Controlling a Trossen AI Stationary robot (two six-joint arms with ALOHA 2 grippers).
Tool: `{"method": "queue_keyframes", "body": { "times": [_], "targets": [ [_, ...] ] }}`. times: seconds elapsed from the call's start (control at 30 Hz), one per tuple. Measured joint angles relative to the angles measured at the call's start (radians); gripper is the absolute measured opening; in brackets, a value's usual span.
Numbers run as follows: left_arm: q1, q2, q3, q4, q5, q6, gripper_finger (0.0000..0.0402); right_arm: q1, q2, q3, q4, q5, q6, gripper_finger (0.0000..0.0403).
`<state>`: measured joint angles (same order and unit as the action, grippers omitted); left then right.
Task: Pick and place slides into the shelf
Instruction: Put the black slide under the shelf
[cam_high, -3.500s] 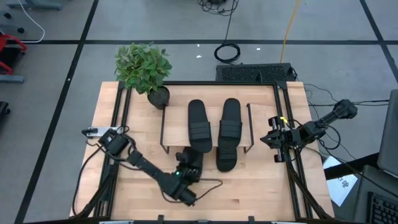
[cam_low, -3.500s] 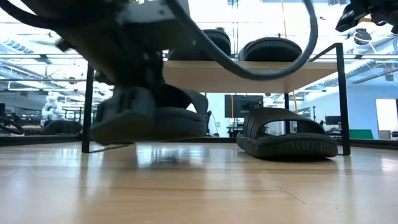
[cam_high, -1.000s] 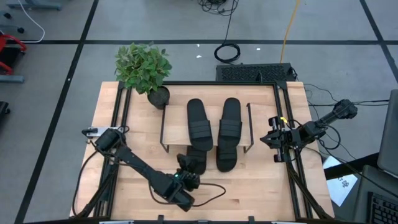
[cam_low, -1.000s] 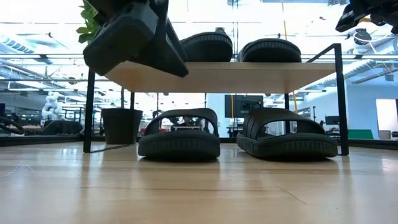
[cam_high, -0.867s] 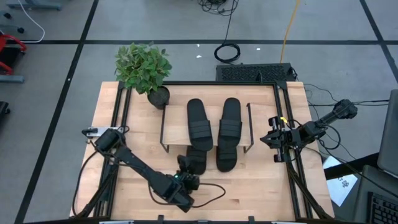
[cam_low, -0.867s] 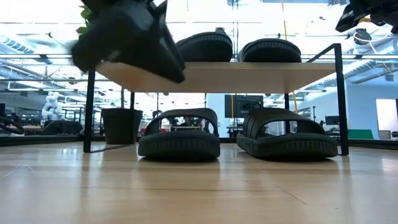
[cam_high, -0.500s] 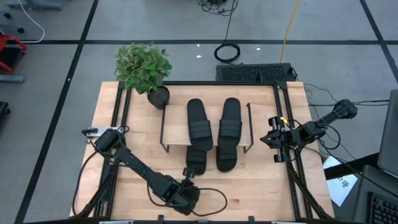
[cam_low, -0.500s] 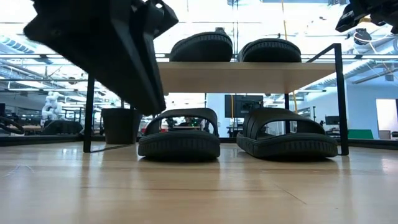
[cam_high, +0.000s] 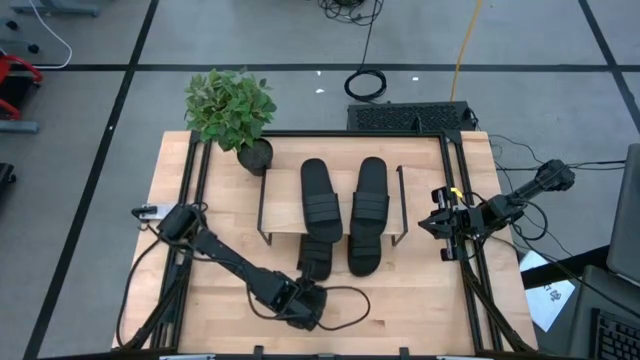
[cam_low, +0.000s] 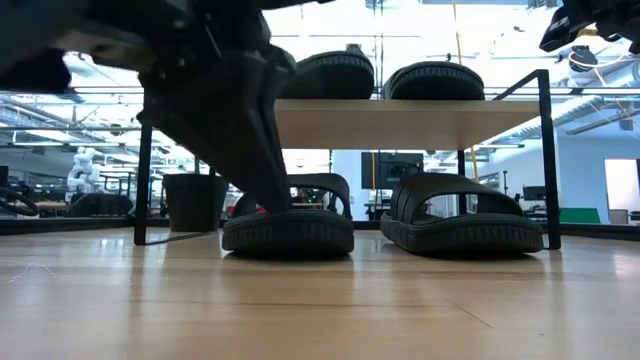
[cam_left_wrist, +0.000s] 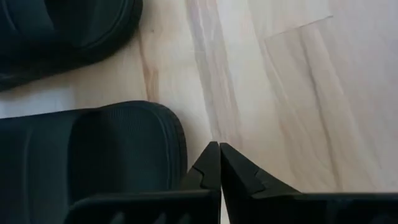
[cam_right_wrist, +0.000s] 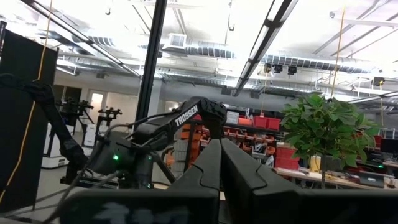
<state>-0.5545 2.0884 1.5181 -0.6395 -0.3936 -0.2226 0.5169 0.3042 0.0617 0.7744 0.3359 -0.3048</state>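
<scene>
Left gripper (cam_left_wrist: 219, 163) pressed together by lower-left slide (cam_left_wrist: 87, 155) | right gripper (cam_right_wrist: 220, 158) pressed together | plant (cam_high: 232, 112) behind shelf (cam_high: 283, 236)

All four slides are plain black with ribbed straps: two on the shelf (cam_high: 282, 232) at 12 o'clock (cam_high: 322, 199) (cam_high: 370, 197), two under it at 6 o'clock (cam_low: 288, 220) (cam_low: 462, 218). The shelf board is pale wood on thin black wire legs. The table (cam_high: 220, 200) is light wood with faint grain streaks. Both arms are dark, nearly black. The plant (cam_high: 230, 105) at 10 o'clock has green leaves in a black pot (cam_high: 255, 156).
</scene>
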Motion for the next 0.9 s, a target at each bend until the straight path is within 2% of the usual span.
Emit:
{"method": "queue_keyframes", "body": {
  "times": [0.1, 0.37, 0.67, 0.9],
  "targets": [
    [0.011, -0.001, -0.032, 0.027, 0.033, -0.002, 0.0000, 0.000, 0.000, 0.000, 0.000, 0.000, -0.002, 0.0000],
    [0.040, 0.000, -0.126, 0.076, 0.030, -0.036, 0.0000, 0.000, 0.000, 0.000, 0.000, 0.000, -0.002, 0.0000],
    [0.066, -0.001, -0.135, 0.083, -0.003, 0.006, 0.0000, 0.000, 0.000, 0.000, 0.000, 0.001, -0.006, 0.0000],
    [0.067, 0.000, -0.135, 0.105, 0.025, 0.047, 0.0000, 0.000, 0.000, 0.000, -0.001, 0.001, -0.006, 0.0000]
  ]
}}
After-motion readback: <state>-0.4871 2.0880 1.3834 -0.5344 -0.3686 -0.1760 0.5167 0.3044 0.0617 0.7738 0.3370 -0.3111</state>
